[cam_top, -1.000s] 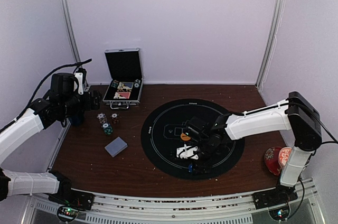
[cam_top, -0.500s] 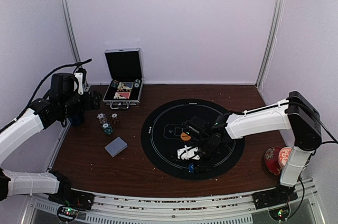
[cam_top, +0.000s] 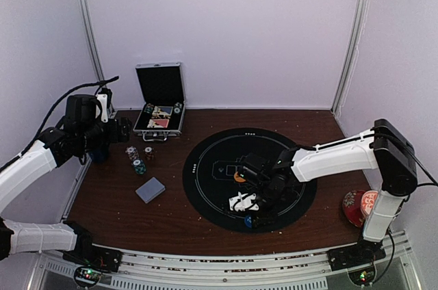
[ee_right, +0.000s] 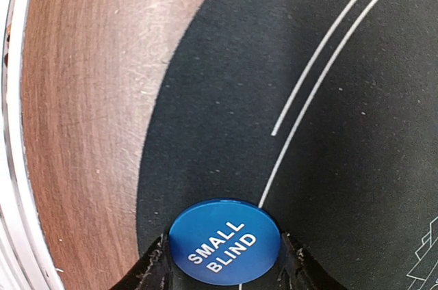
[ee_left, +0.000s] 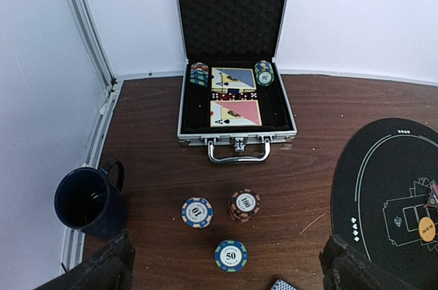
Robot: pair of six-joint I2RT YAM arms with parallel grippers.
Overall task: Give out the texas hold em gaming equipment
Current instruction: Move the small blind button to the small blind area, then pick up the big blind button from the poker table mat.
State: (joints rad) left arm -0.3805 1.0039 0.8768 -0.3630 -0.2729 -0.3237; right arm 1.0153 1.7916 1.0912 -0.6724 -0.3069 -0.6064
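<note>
My right gripper (ee_right: 224, 266) is shut on the blue "SMALL BLIND" button disc (ee_right: 224, 241), one finger pressing on each side of it. It sits low over the near-left rim of the black round mat (ee_right: 328, 98). From above, that gripper (cam_top: 250, 217) is at the mat's front edge, and the orange button disc (cam_top: 239, 176) lies near the mat's centre. A red triangle marker (ee_left: 432, 194) rests beside it. My left gripper (ee_left: 229, 273) hangs open above three chip stacks marked 10 (ee_left: 197, 212), 100 (ee_left: 244, 204) and 50 (ee_left: 230, 255). The grey-blue card deck (cam_top: 150, 189) lies near them.
An open metal case (ee_left: 236, 109) holding cards and chips stands at the back left. A dark blue mug (ee_left: 89, 201) sits by the left wall. A red patterned cup (cam_top: 359, 206) stands at the right, beside my right arm's base.
My right gripper has kept hold of the blue disc and shifted slightly toward the mat's near edge. The left arm has not moved.
</note>
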